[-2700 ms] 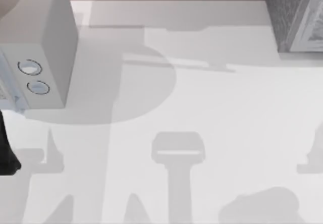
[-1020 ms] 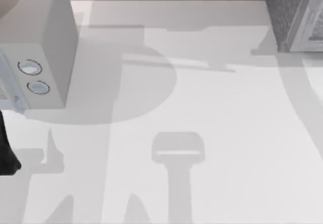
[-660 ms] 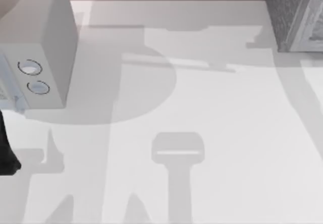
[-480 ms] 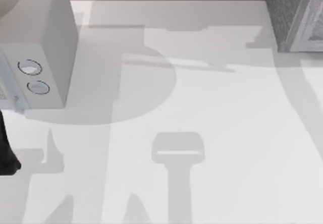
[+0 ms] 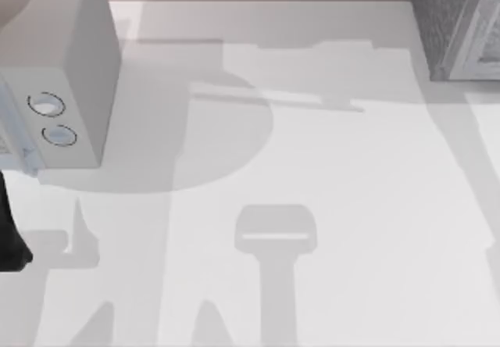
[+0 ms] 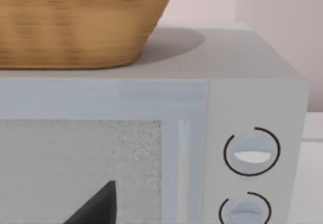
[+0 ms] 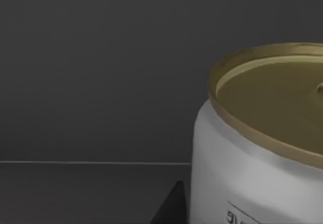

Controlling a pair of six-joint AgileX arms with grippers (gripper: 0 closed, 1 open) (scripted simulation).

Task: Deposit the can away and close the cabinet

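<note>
Gold-topped and white, the can [image 7: 257, 148] stands upright right in front of the right arm's wrist camera, its long axis vertical, against dark grey walls that are probably the inside of the cabinet [image 5: 457, 23] at the table's far right. A dark fingertip [image 7: 171, 206] sits just beside the can's base, but I cannot tell whether the jaws are clamped on it or apart. The right arm is plainly the nearer one for the next move. The left arm is parked at the near left, facing the pale box with two dials [image 6: 252, 151] and a wicker basket [image 6: 75, 22] on top.
</note>
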